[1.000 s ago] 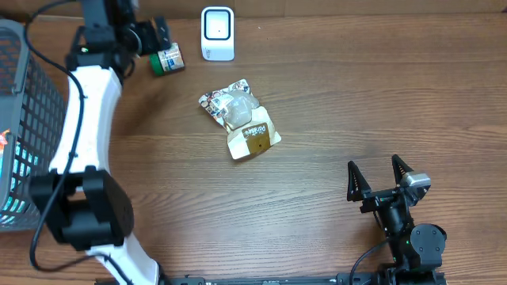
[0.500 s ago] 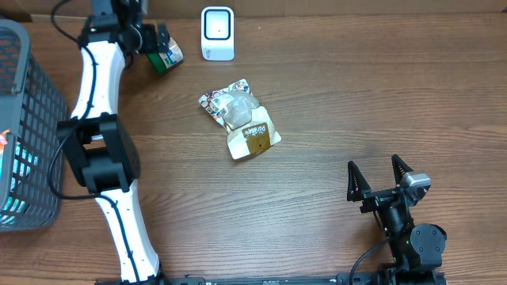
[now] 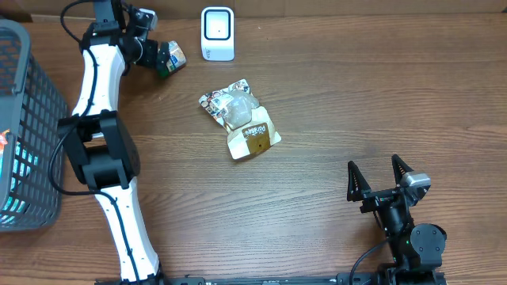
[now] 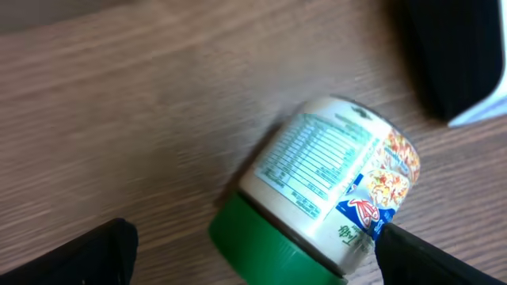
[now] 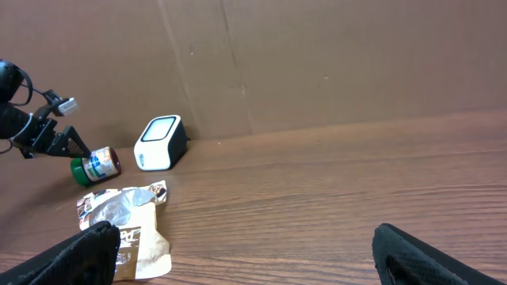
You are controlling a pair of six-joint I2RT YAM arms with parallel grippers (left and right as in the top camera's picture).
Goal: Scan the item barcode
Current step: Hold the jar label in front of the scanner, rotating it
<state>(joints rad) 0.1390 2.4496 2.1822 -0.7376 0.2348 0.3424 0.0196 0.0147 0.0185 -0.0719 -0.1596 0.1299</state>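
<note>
My left end effector (image 3: 155, 54) spread open by a green-lidded jar (image 4: 333, 182) lying on the table (image 3: 356, 95), nutrition panel up, print unreadable to me, right end effector (image 3: 379, 178) open.

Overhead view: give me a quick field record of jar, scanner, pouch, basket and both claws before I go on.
jar: on its side on the table, green lid toward the left arm, nutrition label up
scanner: white, upright at the far edge, right of the jar, apart from it
pouch: crumpled, mid-table, untouched
basket: grey mesh, at the left edge
left claw: open, at the jar's lid end, not closed on it
right claw: open, empty, near right corner
</note>
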